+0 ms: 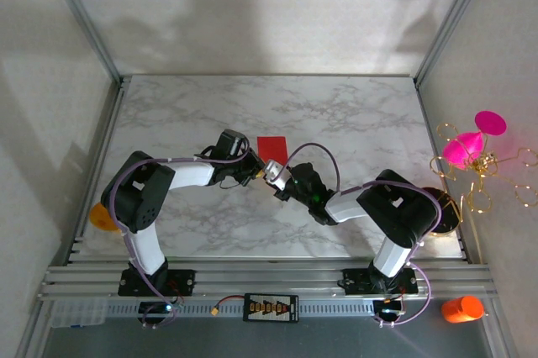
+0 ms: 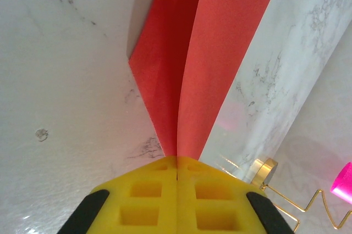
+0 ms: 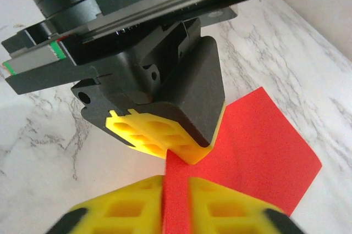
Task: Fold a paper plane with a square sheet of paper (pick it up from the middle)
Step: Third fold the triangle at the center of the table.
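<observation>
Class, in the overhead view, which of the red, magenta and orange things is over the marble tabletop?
The red sheet of paper, near the middle of the marble tabletop. The magenta cone ornament and orange bottle sit off it on the right.

A white marble-patterned tabletop (image 1: 210, 114) with grey veins sits inside white walls; aluminium uprights (image 1: 80, 13) rise at its far corners; grooved aluminium rails (image 1: 269, 274) run along its near edge. Off the right edge stands a magenta cone ornament (image 1: 465, 150) ringed by loops of gold wire (image 1: 504, 177), with a dark round object (image 1: 450, 207) just beside it. An orange bottle (image 1: 462, 308) lies at the near right; a black connector strip (image 1: 271, 307) sits mid-rail; a clear plastic box (image 1: 77, 313) rests at the near left. An orange rounded thing (image 1: 99, 217) shows partly at the left edge. In the left wrist view, a small round mark (image 2: 41, 133) dots the marble; a gold disc (image 2: 266, 169) sits near bent wire.
</observation>
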`<state>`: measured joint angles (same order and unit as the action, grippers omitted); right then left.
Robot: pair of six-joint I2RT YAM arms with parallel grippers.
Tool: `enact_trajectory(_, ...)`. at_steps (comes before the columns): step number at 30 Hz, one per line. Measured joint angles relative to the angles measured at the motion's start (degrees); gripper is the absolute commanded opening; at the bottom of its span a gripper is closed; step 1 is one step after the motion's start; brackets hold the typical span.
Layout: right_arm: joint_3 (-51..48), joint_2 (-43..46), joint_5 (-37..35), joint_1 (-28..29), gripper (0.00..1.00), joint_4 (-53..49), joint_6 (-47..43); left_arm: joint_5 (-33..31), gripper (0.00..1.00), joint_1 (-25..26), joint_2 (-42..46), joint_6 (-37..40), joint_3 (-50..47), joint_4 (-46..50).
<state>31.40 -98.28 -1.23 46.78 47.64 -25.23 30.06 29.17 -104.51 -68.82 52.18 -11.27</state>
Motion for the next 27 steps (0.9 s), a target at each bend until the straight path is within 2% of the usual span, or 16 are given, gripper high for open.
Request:
enact_trajectory(1,0.0,0.0,0.0,0.0,0.07,-0.2,0.1,0.0,0.00,0.0,0.0,0.0,0.0,0.0)
enact_trajectory(4,0.1,0.0,0.2,0.0,0.02,-0.7,0.2,0.0,0.12,0.0,0.0,0.0,0.0,0.0)
enact_trajectory(8,0.3,0.0,1.3,0.0,0.00,-1.7,0.3,-1.7,0.33,-0.5,1.4,1.2,0.0,2.3)
enact_trajectory(10,0.3,0.1,2.0,0.0,0.00,-2.5,0.6,-4.0,0.40,-1.6,3.5,2.3,0.0,4.6)
enact_trajectory(12,0.3,0.5,3.4,0.0,0.00,-3.6,1.1,-6.0,0.43,-3.1,6.0,3.5,0.0,6.2)
enact_trajectory(15,0.3,1.4,6.1,0.0,0.00,-5.6,3.1,-8.4,0.44,-5.0,8.8,5.4,0.4,7.4)
enact_trajectory(19,0.3,3.2,10.7,0.0,0.00,-7.5,6.9,-8.7,0.42,-4.7,7.9,7.8,3.2,7.7)
enact_trajectory(27,0.3,5.2,19.3,0.0,0.00,-8.9,15.4,-8.7,0.27,-1.1,-3.5,13.3,12.9,10.4)
